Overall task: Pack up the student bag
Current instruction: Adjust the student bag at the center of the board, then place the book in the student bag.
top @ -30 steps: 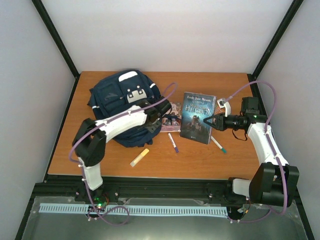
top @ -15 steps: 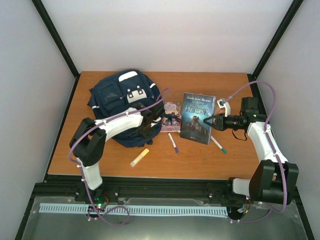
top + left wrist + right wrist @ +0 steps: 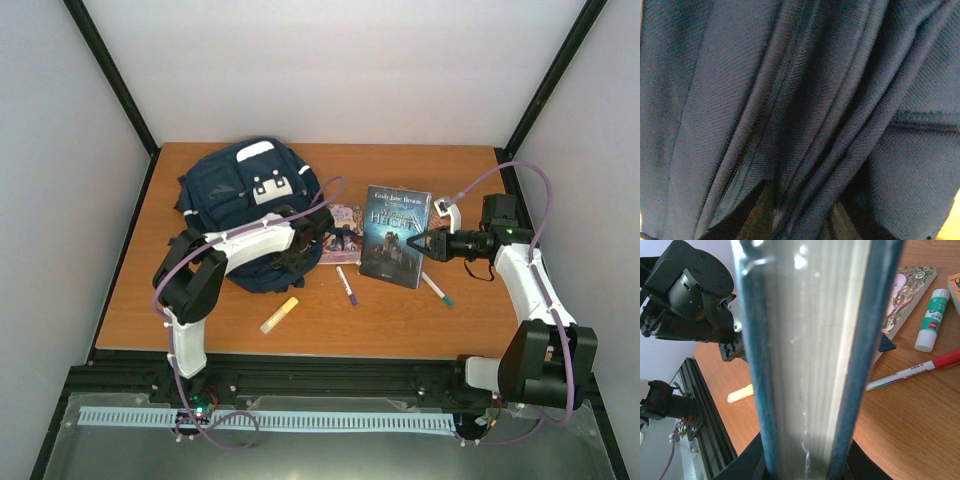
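A wooden table [image 3: 130, 300] stands between white walls. Nearest lie a yellow highlighter [image 3: 279, 314], a purple pen [image 3: 346, 285] and a teal pen [image 3: 437, 288]. Behind them the right gripper [image 3: 412, 243] clamps a dark book [image 3: 395, 225] by its right edge. The left gripper [image 3: 298, 252] presses into the bag [image 3: 240, 200]; whether it is grasping cannot be told. The bag lies far left, long axis near-to-far, its white-patched end toward the back wall.

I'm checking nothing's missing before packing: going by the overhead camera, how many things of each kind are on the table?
Student bag: 1
Books: 3, the dark blue book, the small purple book and an orange-patterned one mostly hidden under the dark blue book
Pens and markers: 3, the purple-capped pen, the teal-capped pen and the yellow highlighter
Total: 7
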{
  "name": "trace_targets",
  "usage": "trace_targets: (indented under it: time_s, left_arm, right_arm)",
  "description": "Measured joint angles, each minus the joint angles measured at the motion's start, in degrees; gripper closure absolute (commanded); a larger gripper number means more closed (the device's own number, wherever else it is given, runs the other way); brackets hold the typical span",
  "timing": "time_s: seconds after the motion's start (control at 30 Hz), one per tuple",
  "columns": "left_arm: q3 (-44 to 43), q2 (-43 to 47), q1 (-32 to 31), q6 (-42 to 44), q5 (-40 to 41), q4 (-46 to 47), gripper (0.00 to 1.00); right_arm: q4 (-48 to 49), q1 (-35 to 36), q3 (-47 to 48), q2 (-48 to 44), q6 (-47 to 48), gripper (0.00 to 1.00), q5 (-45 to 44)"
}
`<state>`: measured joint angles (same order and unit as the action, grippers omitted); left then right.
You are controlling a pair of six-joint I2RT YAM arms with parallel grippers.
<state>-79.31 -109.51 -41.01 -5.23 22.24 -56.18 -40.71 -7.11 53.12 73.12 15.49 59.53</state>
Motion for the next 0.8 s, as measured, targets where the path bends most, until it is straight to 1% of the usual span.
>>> trace_targets:
  time_s: [0.07,0.1,0.33,0.47,0.57,0.67,0.8]
  left_arm:
    - [-0.2,0.0,0.2,-0.1,-0.3,0.2,0.93]
    - [-0.3,0.0,0.4,-0.3,-0.5,0.3,0.98]
    - [-2.0,0.2,1.3,-0.5,-0.7,0.6,0.99]
    - [-2.8,3.1,1.3,-0.8,0.5,0.5,0.99]
    - [-3.3,7.6,1.3,-1.0,1.5,0.7,0.99]
    - [-3.8,12.3,1.4,-1.0,1.8,1.7,0.99]
    - [-3.8,17.4,1.8,-1.0,1.6,2.9,0.99]
  right_arm:
    - [0.0,0.0,0.0,0.0,0.0,0.97,0.0]
    - [0.1,0.0,0.0,0.0,0.0,0.97,-0.1]
    - [2.6,0.0,-3.7,-2.1,-2.9,0.97,-1.8]
    - [2.5,0.7,-3.3,-1.5,-6.5,0.97,-2.4]
    - [-0.9,3.5,0.3,1.8,-7.9,0.97,-2.9]
    - [-4.7,7.4,5.3,7.7,-8.5,0.97,-0.7]
    - [-7.2,12.3,8.0,12.4,-10.7,0.97,1.4]
